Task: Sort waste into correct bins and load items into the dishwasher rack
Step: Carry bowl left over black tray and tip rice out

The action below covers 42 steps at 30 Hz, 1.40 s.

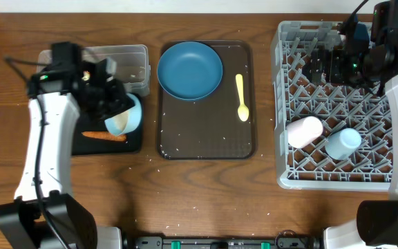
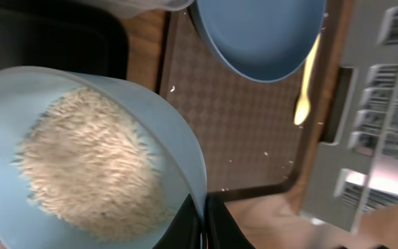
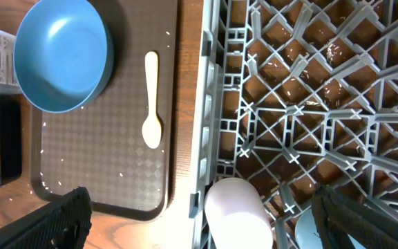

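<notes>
My left gripper (image 2: pixel 202 223) is shut on the rim of the pale bowl (image 1: pixel 124 116), holding it tilted over the black tray (image 1: pixel 133 143). White rice (image 2: pixel 88 166) fills the bowl. An orange carrot (image 1: pixel 104 136) lies in the black tray. The clear tub (image 1: pixel 131 63) stands behind it. The dark blue plate (image 1: pixel 190 69) and yellow spoon (image 1: pixel 242 97) lie on the brown serving tray (image 1: pixel 206 142). The pinkish-white cup (image 1: pixel 304 131) and light blue cup (image 1: pixel 342 143) lie in the grey rack (image 1: pixel 282 104). My right gripper (image 3: pixel 209 218) is open and empty above the rack. The wrapper and paper are hidden.
Loose rice grains are scattered on the serving tray and on the wooden table in front of it (image 1: pixel 154 169). The right arm (image 1: pixel 365 55) hangs over the rack's back half. The left arm (image 1: pixel 47 138) runs along the table's left side.
</notes>
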Motion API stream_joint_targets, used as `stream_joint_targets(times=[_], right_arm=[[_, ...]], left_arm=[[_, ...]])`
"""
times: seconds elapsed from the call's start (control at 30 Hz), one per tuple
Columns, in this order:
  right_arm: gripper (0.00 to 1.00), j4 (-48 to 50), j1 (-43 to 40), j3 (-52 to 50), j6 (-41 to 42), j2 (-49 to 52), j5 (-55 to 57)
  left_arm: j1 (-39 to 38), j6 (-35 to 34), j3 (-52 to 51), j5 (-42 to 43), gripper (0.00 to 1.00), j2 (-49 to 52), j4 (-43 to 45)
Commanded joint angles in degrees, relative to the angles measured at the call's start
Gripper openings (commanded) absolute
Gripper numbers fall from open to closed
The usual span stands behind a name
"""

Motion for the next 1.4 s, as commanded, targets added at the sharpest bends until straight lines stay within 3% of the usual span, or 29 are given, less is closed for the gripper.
stream_joint_targets(times=[0.0,0.13,0.47,1.37], right_arm=[[0.99,-0.1,-0.2,0.8,0.5,-0.7,0.2],[0.99,-0.1,-0.2,0.8,0.5,-0.7,0.2],[0.99,-0.1,-0.2,0.8,0.5,-0.7,0.2],[0.99,-0.3,-0.2,0.8,0.5,-0.7,0.2]], left_arm=[[4.9,5.7,-2.1,11.5,0.06,0.6,0.3],[10.1,9.9,-3.3,19.6,0.06,3.5,0.2],[17.4,12.4,-3.3,35.8,0.06,11.8,0.2],[25.0,10.8,-3.3,54.4,0.06,12.9,0.2]])
